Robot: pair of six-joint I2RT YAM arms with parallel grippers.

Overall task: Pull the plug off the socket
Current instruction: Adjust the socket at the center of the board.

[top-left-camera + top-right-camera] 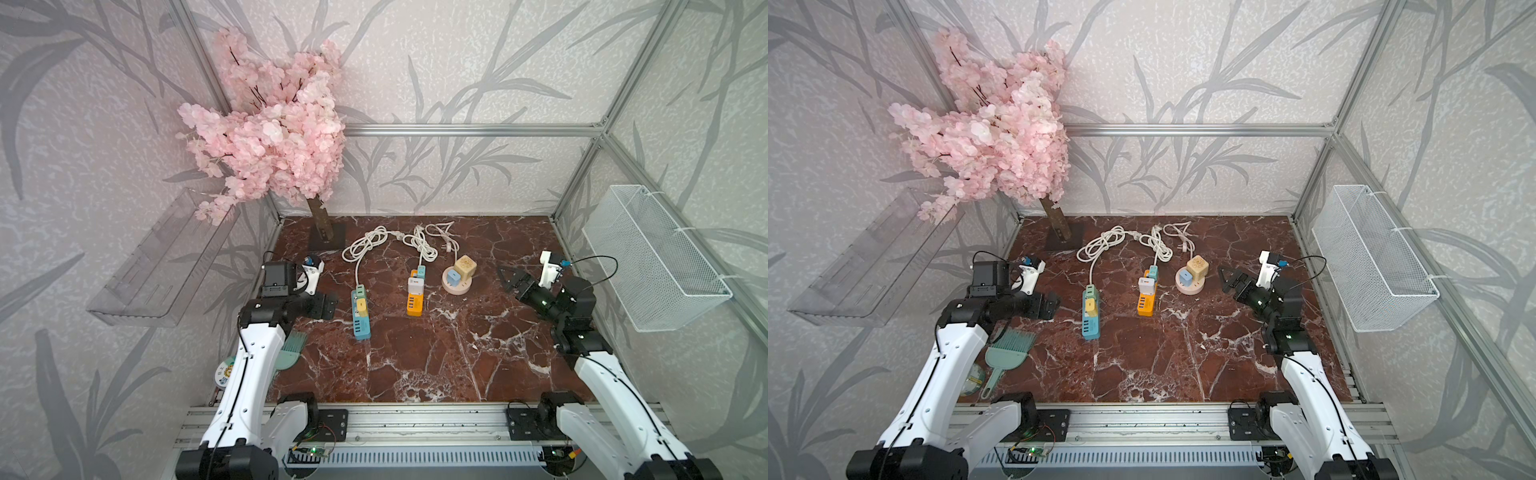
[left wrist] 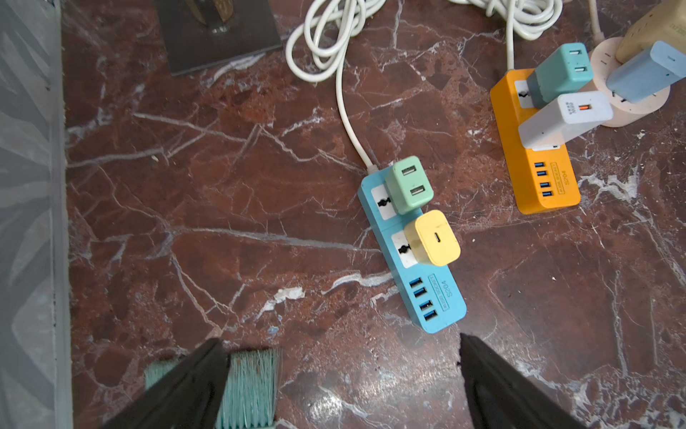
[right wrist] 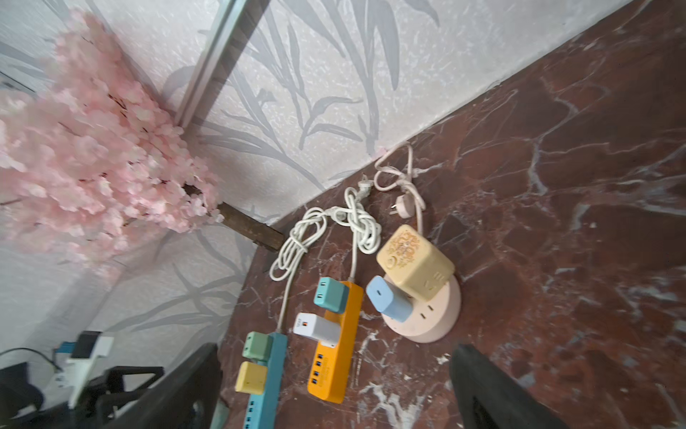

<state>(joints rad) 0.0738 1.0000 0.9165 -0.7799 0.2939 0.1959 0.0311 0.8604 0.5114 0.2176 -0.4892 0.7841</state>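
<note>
- Straight ahead of the left arm's point(image 1: 257, 353) jaws, just past their tips: blue power strip point(image 2: 430, 323), flat on the marble surface point(image 2: 222, 208). Its long axis runs away from the jaws at a slight slant, USB end nearest.
- Upright on that strip: yellow plug point(image 2: 432, 237) nearer the jaws, green plug point(image 2: 408, 184) beyond it at the cord end.
- Left jaws: spread wide, empty, clear of everything.
- Ahead of the right arm's point(image 1: 602, 374) jaws: round socket point(image 3: 438, 327) carrying a light-blue plug point(image 3: 388, 299) and a beige cube point(image 3: 415, 267).
- Right jaws: spread wide, empty.
- Judgement: the task singles out no plug. The yellow one lies closest to the left jaws, the light-blue one to the right; either should lift straight off its socket face.
</note>
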